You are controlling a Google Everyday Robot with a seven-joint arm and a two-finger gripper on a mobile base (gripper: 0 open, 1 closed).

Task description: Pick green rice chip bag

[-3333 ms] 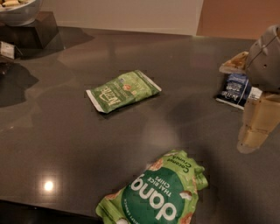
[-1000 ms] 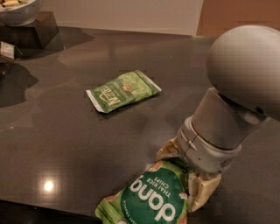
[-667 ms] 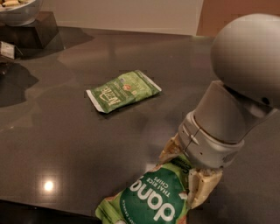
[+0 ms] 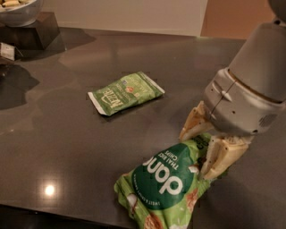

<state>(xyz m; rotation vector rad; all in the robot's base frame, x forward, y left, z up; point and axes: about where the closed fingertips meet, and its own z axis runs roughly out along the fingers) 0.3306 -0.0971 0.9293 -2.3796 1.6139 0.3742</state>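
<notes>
And there it was: the gripper [image 4: 197, 154] sat low at the right of the table [image 4: 67, 134], right on the far end of the green rice chip bag [image 4: 163, 185]. The bag hung tilted near the table's front edge, label up. The jaws had closed in to a narrow gap, one on each side of that crinkled end, with the foil caught between them. The bag's body was coming off the table.

Here's the worry. The hold was on one end only, and this was a puffy, air-filled bag. On a lift it could sag, swing and slide out of the jaws, because slick foil gives little to bite on. Squeeze harder and the chips inside could crack, or the seam could give. If it dropped, it was close to the front edge, so it could go over. The flat green packet [image 4: 126, 93] lay well apart, further back on the table, so there was little chance of snagging it.

What couldn't be seen: the bulky arm [image 4: 250, 89] covered the base of the jaws, so how deep the foil sat was unclear. The bag's near end ran out of view at the bottom. A bowl [image 4: 18, 11] on a dark block [image 4: 38, 33] was cut off at top left.
</notes>
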